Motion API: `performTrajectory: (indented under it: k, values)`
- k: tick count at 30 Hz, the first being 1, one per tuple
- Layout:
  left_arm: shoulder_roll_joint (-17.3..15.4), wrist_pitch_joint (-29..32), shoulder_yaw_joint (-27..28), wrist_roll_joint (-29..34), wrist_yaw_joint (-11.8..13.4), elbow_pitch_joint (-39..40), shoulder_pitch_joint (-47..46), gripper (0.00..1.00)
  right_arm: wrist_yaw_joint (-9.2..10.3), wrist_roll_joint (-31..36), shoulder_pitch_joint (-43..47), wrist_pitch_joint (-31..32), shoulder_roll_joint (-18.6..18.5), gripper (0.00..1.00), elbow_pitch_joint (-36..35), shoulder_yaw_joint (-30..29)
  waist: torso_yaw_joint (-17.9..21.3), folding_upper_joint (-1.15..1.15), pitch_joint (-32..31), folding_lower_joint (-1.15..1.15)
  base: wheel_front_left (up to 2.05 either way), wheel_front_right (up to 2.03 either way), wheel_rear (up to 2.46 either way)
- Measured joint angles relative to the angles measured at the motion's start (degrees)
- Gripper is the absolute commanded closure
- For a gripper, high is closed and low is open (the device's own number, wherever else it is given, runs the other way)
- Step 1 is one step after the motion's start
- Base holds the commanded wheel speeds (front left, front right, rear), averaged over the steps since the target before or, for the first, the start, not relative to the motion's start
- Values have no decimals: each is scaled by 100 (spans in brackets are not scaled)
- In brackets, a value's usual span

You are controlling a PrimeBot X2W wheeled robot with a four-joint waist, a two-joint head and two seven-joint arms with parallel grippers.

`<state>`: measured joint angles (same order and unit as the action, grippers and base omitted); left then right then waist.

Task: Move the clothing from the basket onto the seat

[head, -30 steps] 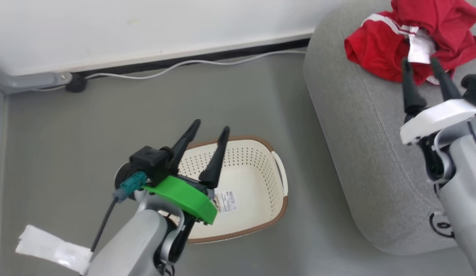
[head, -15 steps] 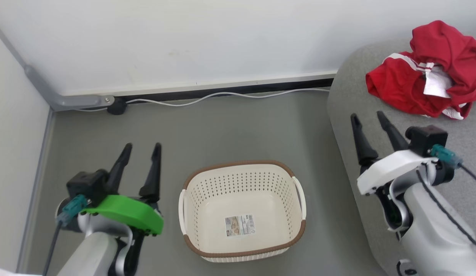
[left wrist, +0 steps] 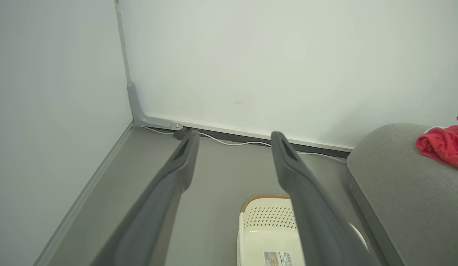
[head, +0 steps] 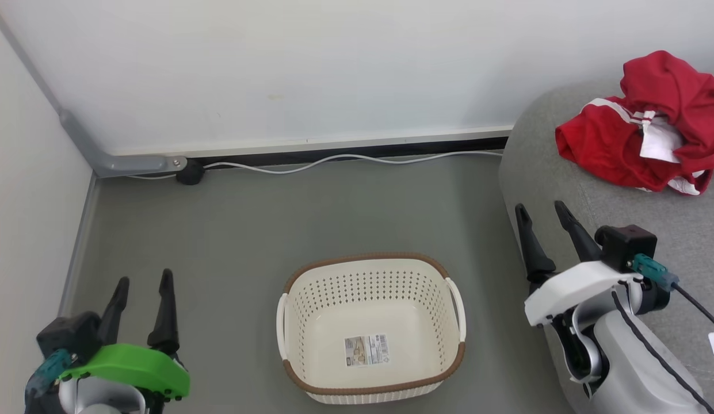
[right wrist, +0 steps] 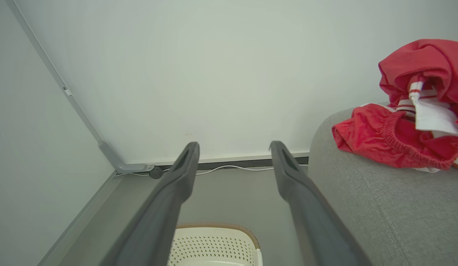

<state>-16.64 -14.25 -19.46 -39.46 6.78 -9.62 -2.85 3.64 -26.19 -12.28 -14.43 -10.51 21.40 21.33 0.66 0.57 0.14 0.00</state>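
Red clothing (head: 638, 129) lay heaped on the seat (head: 541, 178), ahead and to the right of the right gripper (head: 539, 205), well apart from it. Both grippers' fingers stood apart, holding nothing. Left gripper (head: 144, 276) hung over the floor (head: 247, 230), with the basket (head: 368, 256) to its right. Head view gave the basket's whole inside with its sticker (head: 366, 351). Right wrist view cut the basket off at the far rim but showed the clothing's gathered waistband and white lining. Left wrist view caught one red edge past its right finger.
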Motion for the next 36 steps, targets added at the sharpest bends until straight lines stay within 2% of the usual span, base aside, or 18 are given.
performTrajectory:
  k: [12,25,36]
  values:
    - [116,-1,642,233,31,348,437,0,104,104,432,1,54,0,-335,-43,-125,0,-18,0,0,0,0]
    - [257,-1,823,515,31,609,676,0,112,147,642,0,100,0,-556,-16,-123,0,35,0,0,0,0]
    - [296,-1,824,843,31,697,817,0,200,155,790,1,92,0,-639,-38,-106,0,-13,0,0,0,0]
